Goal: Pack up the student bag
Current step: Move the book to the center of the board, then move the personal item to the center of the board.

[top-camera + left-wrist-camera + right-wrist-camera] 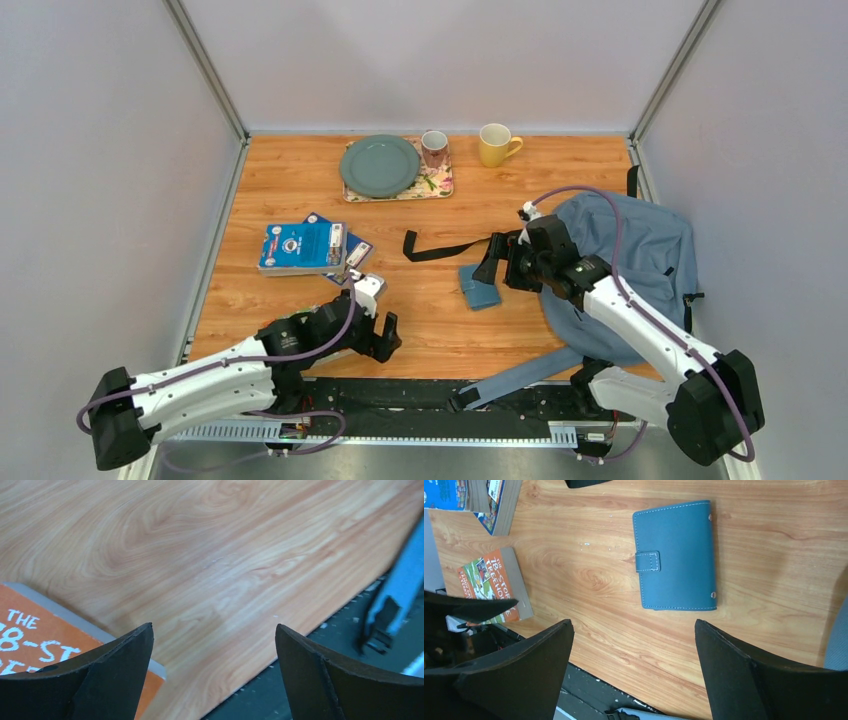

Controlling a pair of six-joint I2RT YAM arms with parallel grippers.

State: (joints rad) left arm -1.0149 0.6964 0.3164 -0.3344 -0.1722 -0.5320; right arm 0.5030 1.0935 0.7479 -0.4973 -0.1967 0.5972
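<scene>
- Wood-grain tabletop (pixel 300 180) inside a pale-walled booth, arm bases bolted along the 6 o'clock edge.
- Nearest, at 7 o'clock: left gripper (pixel 378 325), fingers spread wide with nothing between them, low over bare wood by the near edge. Orange paperback book (pixel 30 640) partly under one finger in the left wrist view; cannot tell whether touched.
- Toward the centre: right gripper (pixel 497 265), likewise parted and empty, poised above a small flat teal snap-tab case (pixel 480 290). In the right wrist view, case lying flat at 12 o'clock from the fingertips, clear of both.
- At 3 to 4 o'clock: large soft grey-blue fabric student bag (pixel 650 245), slumped on the table under the right arm, long black strap (pixel 440 247) trailing toward the centre. Cannot tell whether its mouth is unzipped.
- At 9 o'clock: stack of blue-covered books (pixel 300 248), well apart from the bag.
- Farthest, at 12 o'clock: round grey-green plate (pixel 380 165) and pink patterned mug (pixel 434 148) on a floral tray (pixel 440 185); yellow mug (pixel 495 145) just beside, at 1 o'clock.
- Step in hand, judged: an early one, probably the reach for the teal case, with nothing visibly packed yet.
- Next move, judged: lower and centre over the case, pinch across its thin edges, then carry toward 3 o'clock. Likely needs the bag's opening found or held apart first, perhaps by the left gripper.
</scene>
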